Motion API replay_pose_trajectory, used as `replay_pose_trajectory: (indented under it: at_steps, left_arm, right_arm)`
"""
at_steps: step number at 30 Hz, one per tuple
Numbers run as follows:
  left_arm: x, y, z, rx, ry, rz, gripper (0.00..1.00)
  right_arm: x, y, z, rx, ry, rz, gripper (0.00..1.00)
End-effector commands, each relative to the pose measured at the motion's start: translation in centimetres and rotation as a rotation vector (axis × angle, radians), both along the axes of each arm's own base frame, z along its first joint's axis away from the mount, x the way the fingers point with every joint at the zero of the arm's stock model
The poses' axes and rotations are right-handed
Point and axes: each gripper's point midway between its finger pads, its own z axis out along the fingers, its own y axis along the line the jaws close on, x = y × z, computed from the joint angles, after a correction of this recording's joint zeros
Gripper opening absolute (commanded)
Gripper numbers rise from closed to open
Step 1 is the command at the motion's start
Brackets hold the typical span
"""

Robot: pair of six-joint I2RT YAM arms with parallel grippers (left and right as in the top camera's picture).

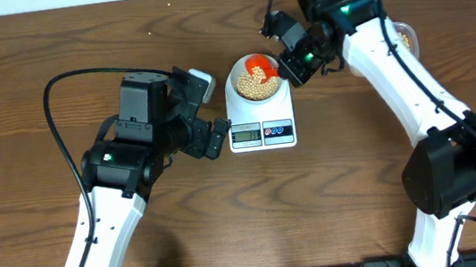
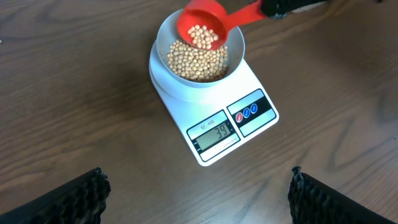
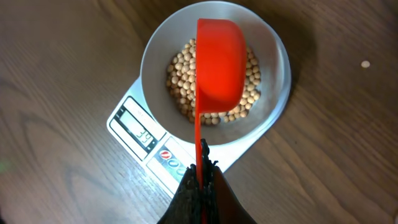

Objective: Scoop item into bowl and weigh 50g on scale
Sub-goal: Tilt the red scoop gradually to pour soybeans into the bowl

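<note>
The white scale (image 1: 262,132) stands mid-table and its display (image 2: 214,132) reads 39. On it sits the pale bowl (image 1: 236,78), partly filled with tan beans (image 2: 199,62). A red scoop (image 2: 200,28) hangs tilted over the bowl's far side with some beans still in it. My right gripper (image 3: 202,171) is shut on the scoop's thin red handle, and from this wrist the scoop (image 3: 219,62) covers part of the beans (image 3: 180,81). My left gripper (image 2: 199,193) stands open and holds nothing. It hovers over bare table just left of the scale (image 2: 249,81), its fingers (image 2: 81,199) wide apart.
A clear tub (image 1: 404,35) holding more beans peeks out behind my right arm at the back right. One stray bean (image 3: 365,64) lies on the wood to the right of the bowl. The table's back edge runs along the top of the overhead view.
</note>
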Motion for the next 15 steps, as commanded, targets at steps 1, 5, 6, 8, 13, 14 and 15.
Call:
replay_pose_trajectory:
  at_steps: [1, 5, 6, 8, 13, 14, 15]
  left_arm:
    - [-0.16, -0.24, -0.09, -0.007, 0.005, -0.012, 0.94]
    - [-0.16, -0.24, -0.09, -0.007, 0.005, -0.012, 0.94]
    - [-0.16, -0.24, -0.09, -0.007, 0.005, -0.012, 0.95]
    - [-0.15, -0.24, -0.08, -0.007, 0.004, -0.012, 0.94]
    - [-0.16, -0.24, -0.09, -0.007, 0.005, -0.012, 0.94]
    - [-0.16, -0.24, -0.09, -0.007, 0.005, -0.012, 0.94]
    - [-0.16, -0.24, -0.08, -0.007, 0.005, -0.012, 0.94]
  right_arm:
    - [0.4, 0.19, 2.02, -0.017, -0.082, 0.026, 0.01]
    - [0.65, 0.09, 1.97, -0.04, -0.1, 0.026, 0.01]
    - [0.75, -0.04, 1.93, -0.049, -0.105, 0.022, 0.01]
    - [0.87, -0.26, 1.86, -0.064, -0.111, 0.017, 0.01]
    - [0.87, -0.17, 1.87, -0.067, -0.115, 0.022, 0.01]
    - [0.89, -0.16, 1.88, -0.068, -0.117, 0.025, 0.01]
    - [0.93, -0.16, 1.89, -0.067, -0.118, 0.024, 0.01]
